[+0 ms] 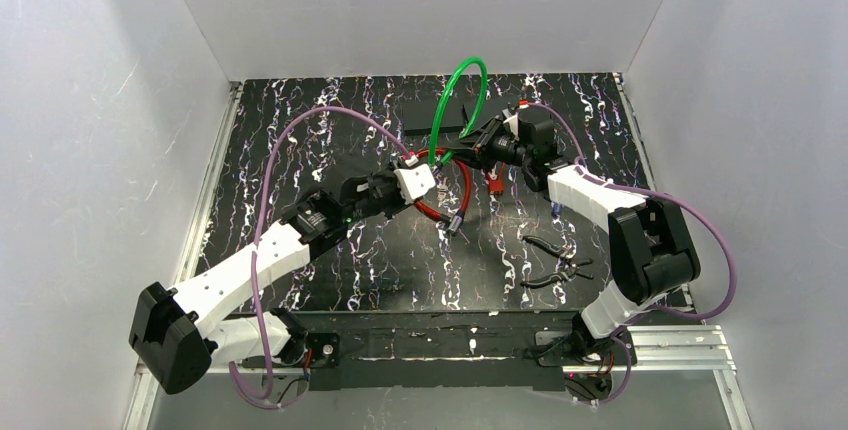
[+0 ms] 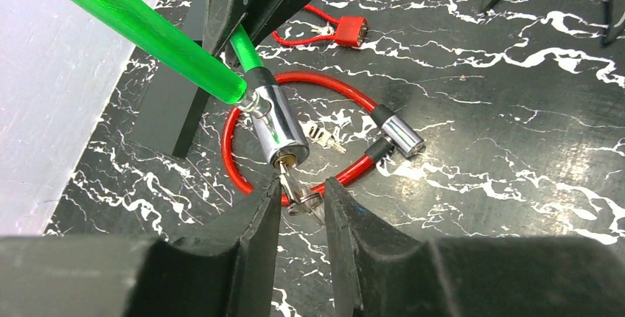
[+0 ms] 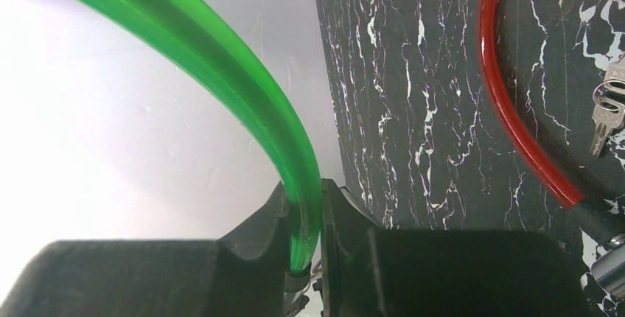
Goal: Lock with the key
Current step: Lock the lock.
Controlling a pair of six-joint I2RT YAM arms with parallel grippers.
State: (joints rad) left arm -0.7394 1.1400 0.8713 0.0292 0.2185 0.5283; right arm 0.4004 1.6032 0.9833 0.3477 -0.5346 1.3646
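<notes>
A green cable lock arches up off the table, and my right gripper is shut on the cable near its end. The lock's chrome cylinder hangs in the left wrist view with a key pushed into its keyhole. My left gripper reaches in from below the cylinder. Its jaws stand narrowly open on either side of the key's head and ring, with small gaps showing. From above, the left gripper sits just left of the right gripper.
A red cable lock lies coiled under the cylinder, its chrome end to the right and loose keys inside the loop. A small red padlock on a cord lies to the right of the loop. Pliers rest at front right, a black block at the back.
</notes>
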